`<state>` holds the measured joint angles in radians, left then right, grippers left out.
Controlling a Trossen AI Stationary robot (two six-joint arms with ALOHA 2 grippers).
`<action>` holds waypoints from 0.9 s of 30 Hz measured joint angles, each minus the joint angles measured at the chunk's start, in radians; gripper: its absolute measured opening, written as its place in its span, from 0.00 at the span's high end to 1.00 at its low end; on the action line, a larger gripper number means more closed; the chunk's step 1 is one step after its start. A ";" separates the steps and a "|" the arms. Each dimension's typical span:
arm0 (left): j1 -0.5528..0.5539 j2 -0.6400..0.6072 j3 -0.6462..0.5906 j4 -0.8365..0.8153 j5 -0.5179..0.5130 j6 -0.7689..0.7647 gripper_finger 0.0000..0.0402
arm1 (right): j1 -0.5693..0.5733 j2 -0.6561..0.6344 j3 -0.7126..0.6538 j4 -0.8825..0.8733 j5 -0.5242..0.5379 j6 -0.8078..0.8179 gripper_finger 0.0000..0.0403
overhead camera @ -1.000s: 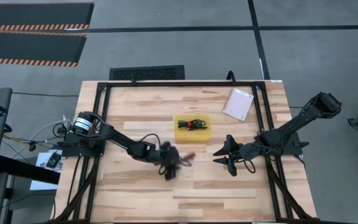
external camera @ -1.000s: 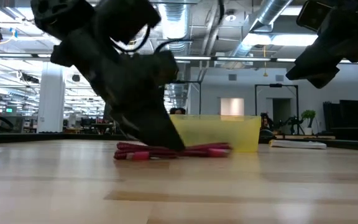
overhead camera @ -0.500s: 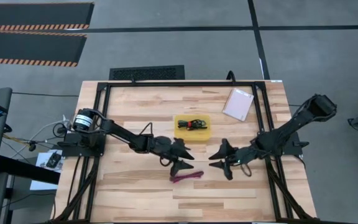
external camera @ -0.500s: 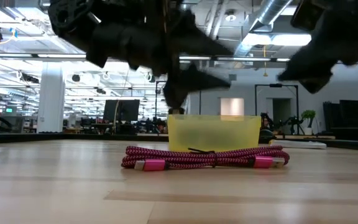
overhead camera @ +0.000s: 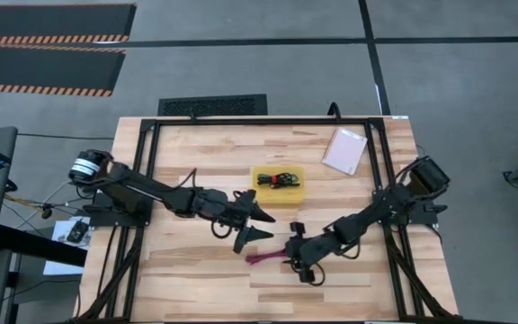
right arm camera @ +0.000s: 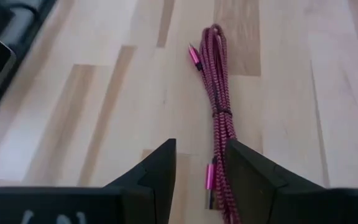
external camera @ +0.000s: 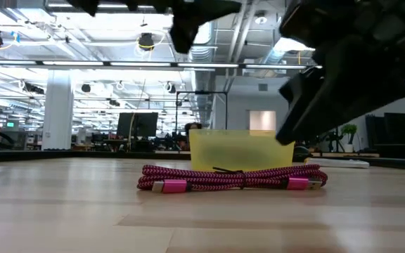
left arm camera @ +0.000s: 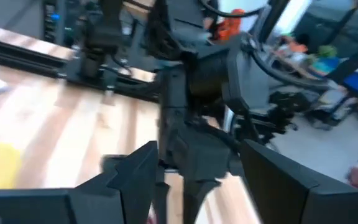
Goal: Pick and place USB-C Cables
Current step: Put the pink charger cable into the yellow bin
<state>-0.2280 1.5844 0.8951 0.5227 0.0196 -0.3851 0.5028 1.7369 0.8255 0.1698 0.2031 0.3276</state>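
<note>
2 grippers noted. Left gripper [overhead camera: 252, 220] hangs spread wide, holding nothing, above bare table [overhead camera: 187, 270]. Maroon cable [overhead camera: 266, 257] lies coiled on wood beside it. Right gripper [overhead camera: 297, 261], fingers narrowly parted, sits at cable's end, not grasping.

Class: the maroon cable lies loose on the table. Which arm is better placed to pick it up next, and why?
The right. Its gripper is at the maroon cable, which its wrist view shows just ahead of its open fingers. The left gripper is farther off, by the tray.
</note>
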 joint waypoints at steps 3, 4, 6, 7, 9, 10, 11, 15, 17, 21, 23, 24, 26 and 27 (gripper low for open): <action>-0.023 -0.050 0.000 -0.074 -0.076 0.027 0.46 | -0.014 0.032 0.037 -0.036 -0.022 -0.030 0.60; -0.030 -0.062 0.000 -0.093 -0.100 0.034 0.46 | -0.017 0.039 0.040 -0.044 -0.023 -0.038 0.60; -0.046 -0.077 0.000 -0.102 -0.134 0.048 0.46 | -0.028 0.055 0.040 -0.050 -0.023 -0.047 0.60; -0.054 -0.082 0.000 -0.105 -0.148 0.053 0.46 | -0.033 0.063 0.040 -0.057 -0.023 -0.047 0.60; -0.066 -0.083 0.000 -0.107 -0.166 0.061 0.46 | -0.045 0.083 0.040 -0.056 -0.039 -0.043 0.60; -0.071 -0.083 0.000 -0.113 -0.175 0.065 0.46 | -0.051 0.092 0.040 -0.057 -0.053 -0.040 0.60; -0.076 -0.082 0.000 -0.119 -0.185 0.067 0.46 | -0.057 0.102 0.040 -0.052 -0.068 -0.033 0.60; -0.087 -0.078 0.000 -0.141 -0.226 0.067 0.46 | -0.075 0.128 0.042 -0.016 -0.124 -0.009 0.60; -0.087 -0.078 0.000 -0.151 -0.244 0.067 0.46 | -0.081 0.131 0.042 -0.016 -0.143 -0.006 0.61; -0.087 -0.078 0.000 -0.153 -0.248 0.063 0.46 | -0.086 0.131 0.042 -0.024 -0.145 0.002 0.69; -0.087 -0.078 0.000 -0.154 -0.249 0.062 0.46 | -0.086 0.130 0.042 -0.032 -0.146 0.016 0.77; -0.087 -0.078 0.000 -0.155 -0.249 0.061 0.46 | -0.087 0.129 0.042 -0.035 -0.147 0.023 0.81; -0.088 -0.078 0.000 -0.155 -0.257 0.058 0.46 | -0.087 0.129 0.042 -0.039 -0.150 0.036 0.89; -0.088 -0.078 0.000 -0.155 -0.265 0.054 0.46 | -0.087 0.129 0.042 -0.040 -0.151 0.039 0.93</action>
<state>-0.3164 1.5066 0.8948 0.3676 -0.2454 -0.3316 0.4156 1.8656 0.8677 0.1303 0.0521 0.3667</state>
